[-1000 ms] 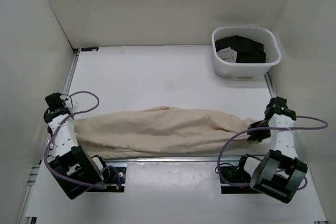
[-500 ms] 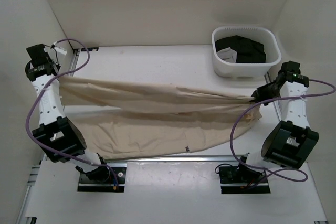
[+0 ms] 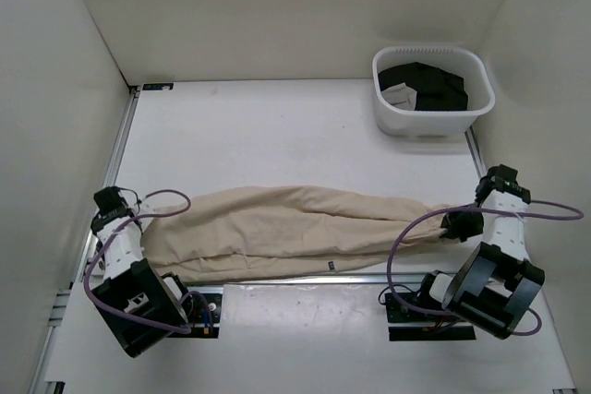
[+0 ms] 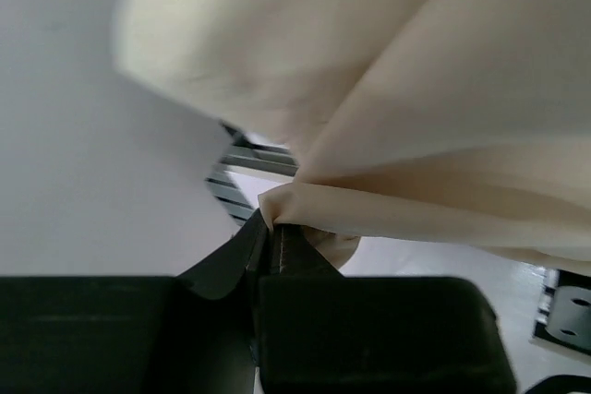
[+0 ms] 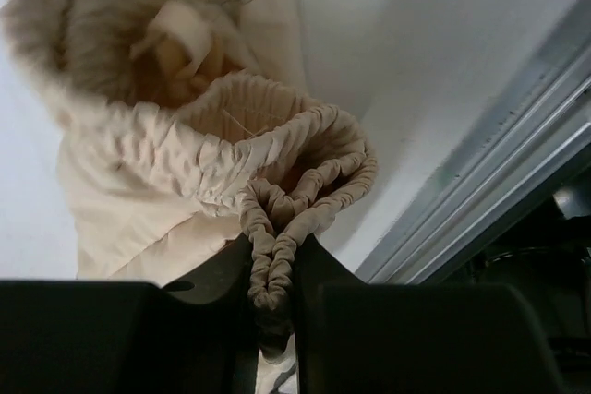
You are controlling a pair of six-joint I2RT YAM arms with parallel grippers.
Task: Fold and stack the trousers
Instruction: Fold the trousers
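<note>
Beige trousers (image 3: 286, 228): bunched into a long wrinkled band, stretched 8 to 4 o'clock, elastic-gathered end at 4.

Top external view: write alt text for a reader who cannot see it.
Beige trousers lie bunched in a long band along the near edge of a white table, the left gripper shut on one end and the right gripper on the other. A white basket of black garments sits at the far right corner.
</note>
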